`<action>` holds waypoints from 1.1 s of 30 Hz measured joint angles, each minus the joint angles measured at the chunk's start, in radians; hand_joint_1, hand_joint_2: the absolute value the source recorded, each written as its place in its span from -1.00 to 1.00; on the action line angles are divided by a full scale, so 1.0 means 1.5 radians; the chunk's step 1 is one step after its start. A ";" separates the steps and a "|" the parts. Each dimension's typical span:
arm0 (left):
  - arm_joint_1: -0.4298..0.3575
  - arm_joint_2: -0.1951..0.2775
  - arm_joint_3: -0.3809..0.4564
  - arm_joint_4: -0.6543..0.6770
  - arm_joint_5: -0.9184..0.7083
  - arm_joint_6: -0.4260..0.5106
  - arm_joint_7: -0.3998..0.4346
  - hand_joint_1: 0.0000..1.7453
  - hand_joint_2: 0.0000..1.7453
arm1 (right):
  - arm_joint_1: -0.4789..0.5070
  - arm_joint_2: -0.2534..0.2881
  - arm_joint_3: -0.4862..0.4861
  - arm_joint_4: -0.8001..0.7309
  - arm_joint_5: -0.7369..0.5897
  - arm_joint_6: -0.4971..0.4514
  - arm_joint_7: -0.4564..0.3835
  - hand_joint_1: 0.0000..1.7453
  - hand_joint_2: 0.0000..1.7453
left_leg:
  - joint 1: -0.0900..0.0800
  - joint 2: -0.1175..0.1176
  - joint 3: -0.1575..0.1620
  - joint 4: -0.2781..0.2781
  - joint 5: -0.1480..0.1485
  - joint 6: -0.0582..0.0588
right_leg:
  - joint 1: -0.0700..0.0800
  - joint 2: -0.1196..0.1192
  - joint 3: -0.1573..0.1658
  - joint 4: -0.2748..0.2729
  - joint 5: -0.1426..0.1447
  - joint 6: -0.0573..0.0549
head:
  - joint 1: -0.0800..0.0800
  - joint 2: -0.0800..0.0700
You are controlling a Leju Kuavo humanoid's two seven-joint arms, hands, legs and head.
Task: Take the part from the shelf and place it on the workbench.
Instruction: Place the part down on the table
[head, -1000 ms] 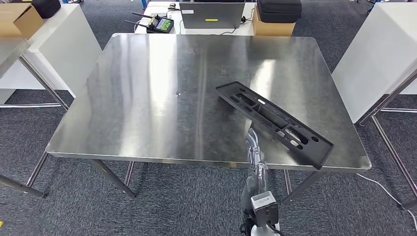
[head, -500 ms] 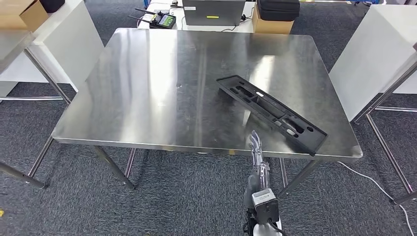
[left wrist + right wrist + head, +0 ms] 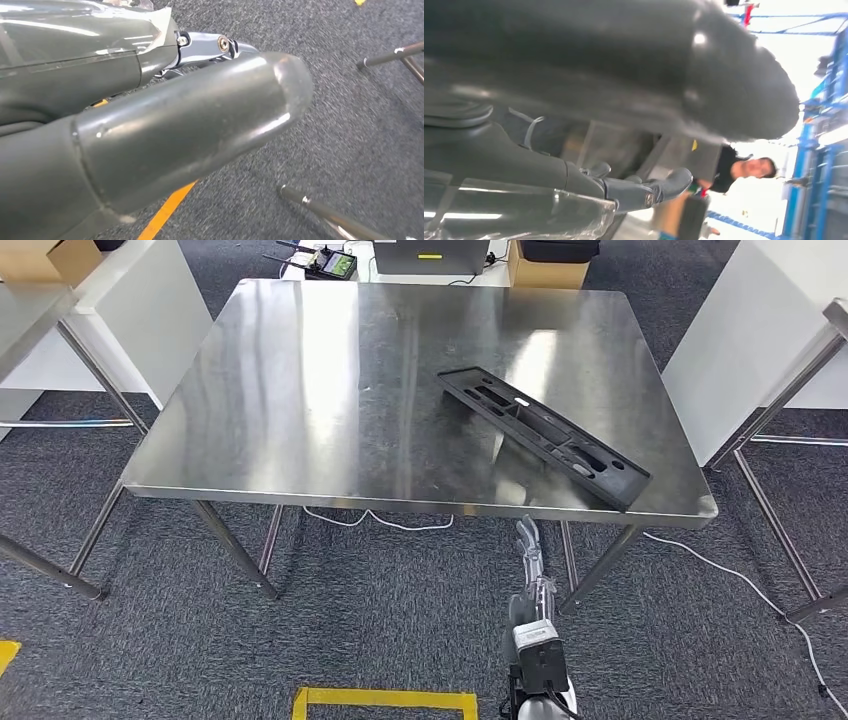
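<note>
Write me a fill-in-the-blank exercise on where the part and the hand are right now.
1. The long black part lies on the steel ____.
2. The right hand holds ____.
3. The hand hangs below the table's ____ edge.
4. A yellow line marks the grey ____.

Missing words: workbench; nothing; near; carpet

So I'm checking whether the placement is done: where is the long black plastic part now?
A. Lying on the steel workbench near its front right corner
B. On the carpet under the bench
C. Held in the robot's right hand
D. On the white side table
A: the long black plastic part lies flat on the steel workbench, and the right hand hangs empty below the table's edge.
</note>
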 joint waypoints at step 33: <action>-0.024 0.019 0.045 0.191 -0.095 0.277 0.350 -1.00 -1.00 | -0.140 -0.019 -0.163 0.796 0.034 -0.109 0.513 -1.00 -1.00 | 0.004 -0.003 -0.042 0.031 -0.013 -0.008 | -0.002 -0.006 0.008 -0.006 0.000 -0.021 | 0.000 0.000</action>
